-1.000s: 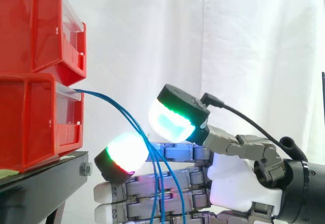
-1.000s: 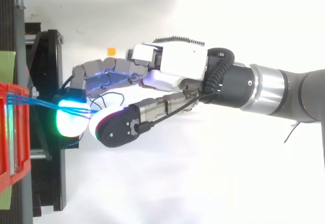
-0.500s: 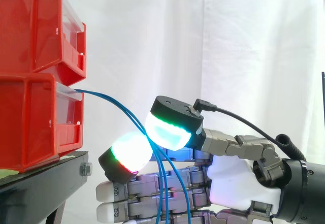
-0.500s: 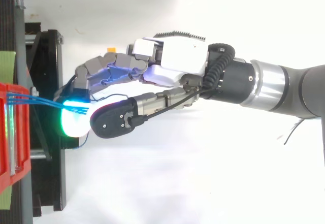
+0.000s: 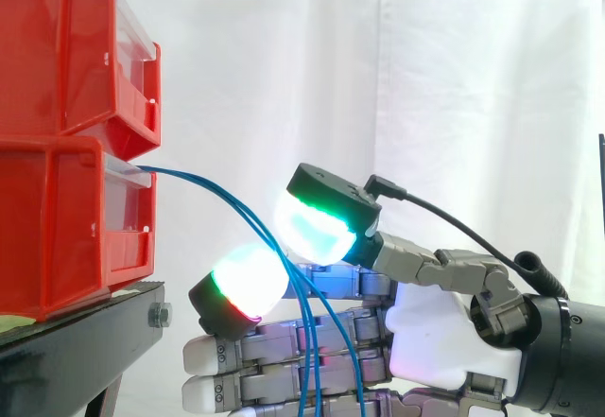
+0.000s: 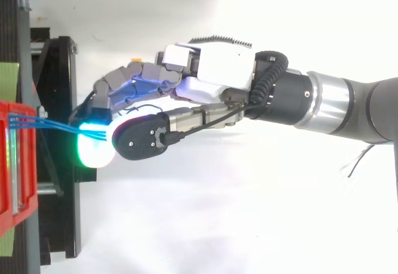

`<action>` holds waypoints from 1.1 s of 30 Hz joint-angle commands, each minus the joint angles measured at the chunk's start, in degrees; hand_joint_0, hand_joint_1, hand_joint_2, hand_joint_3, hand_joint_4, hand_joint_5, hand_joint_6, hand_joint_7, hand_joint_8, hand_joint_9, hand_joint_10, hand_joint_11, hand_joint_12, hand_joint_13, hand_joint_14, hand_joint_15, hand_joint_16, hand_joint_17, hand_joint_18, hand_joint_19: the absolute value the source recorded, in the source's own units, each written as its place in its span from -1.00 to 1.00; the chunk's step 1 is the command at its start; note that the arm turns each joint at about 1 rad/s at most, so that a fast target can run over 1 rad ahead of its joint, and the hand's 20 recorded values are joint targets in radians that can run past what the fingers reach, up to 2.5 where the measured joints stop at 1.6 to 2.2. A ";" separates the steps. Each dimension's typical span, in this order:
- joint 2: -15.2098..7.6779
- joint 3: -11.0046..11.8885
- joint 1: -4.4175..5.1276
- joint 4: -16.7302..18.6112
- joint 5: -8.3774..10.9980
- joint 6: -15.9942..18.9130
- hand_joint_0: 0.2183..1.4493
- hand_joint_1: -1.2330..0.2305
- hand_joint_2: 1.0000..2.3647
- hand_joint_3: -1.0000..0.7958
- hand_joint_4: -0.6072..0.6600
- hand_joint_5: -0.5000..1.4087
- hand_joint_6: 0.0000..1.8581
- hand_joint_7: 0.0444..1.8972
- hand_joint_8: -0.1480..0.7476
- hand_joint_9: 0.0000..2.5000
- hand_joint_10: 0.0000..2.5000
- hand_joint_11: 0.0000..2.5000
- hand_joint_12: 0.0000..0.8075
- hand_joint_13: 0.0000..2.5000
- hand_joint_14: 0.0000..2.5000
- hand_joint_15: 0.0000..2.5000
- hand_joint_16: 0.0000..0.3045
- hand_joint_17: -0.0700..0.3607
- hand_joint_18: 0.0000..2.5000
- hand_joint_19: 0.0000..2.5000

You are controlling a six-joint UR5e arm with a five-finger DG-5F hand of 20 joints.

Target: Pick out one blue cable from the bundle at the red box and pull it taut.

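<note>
Thumb pad [image 5: 319,228], glowing green and cyan, sits above and right of a finger pad [image 5: 244,283] lit white with a red and green rim. In the side view a narrow gap shows between the two pads, so they are apart and not clamped. The other fingers lie straight and stacked below, pointing left. The blue cables [image 5: 203,185] run through that gap, close to both pads; contact can't be told. Past the gap they drop across the straight fingers and out at the bottom edge. They hang in a slack curve, not taut.

The hand [image 5: 435,332] has its palm to the right of the pads. In the top view the arm [image 6: 348,109] comes in from the right edge.

The cables leave the front lip of the lower red box [image 5: 57,218] and fan slightly in the top view [image 6: 50,126] before they go under the thumb. The upper red bin [image 5: 66,48] is stacked on it, with its front edge overhanging.

The lower pad is just right of the black stand [image 5: 85,332], near its corner bolt. In the top view the green glow overlaps the stand's edge [image 6: 62,87]. The box front is well left of the pads.

There is open room above the hand against the white curtain [image 5: 425,77], and to the right along the arm. In the top view bare white surface lies on both sides of the hand.
</note>
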 commanded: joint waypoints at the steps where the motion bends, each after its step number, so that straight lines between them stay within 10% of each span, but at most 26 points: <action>1: 0.00 0.06 0.03 0.24 0.08 -0.01 -0.39 -0.08 -0.96 -0.08 0.10 -0.71 -0.09 -0.09 -0.10 -0.61 -0.99 -0.66 -0.24 -0.65 -0.99 -0.76 -0.75 -0.28 -0.73 -0.69; 20: 0.00 -0.03 -0.24 0.07 -0.54 0.16 -0.37 -0.23 -0.96 0.21 -0.28 -0.71 0.01 -0.07 -0.13 -0.55 -0.99 -0.63 -0.24 -0.60 -0.99 -0.74 -0.75 -0.27 -0.67 -0.67; 33: 0.26 2.43 -1.03 -2.48 -5.81 1.30 -0.36 -0.24 -0.97 0.24 -0.32 -0.69 0.01 -0.05 -0.10 -0.52 -0.99 -0.62 -0.21 -0.58 -0.99 -0.73 -0.73 -0.25 -0.64 -0.67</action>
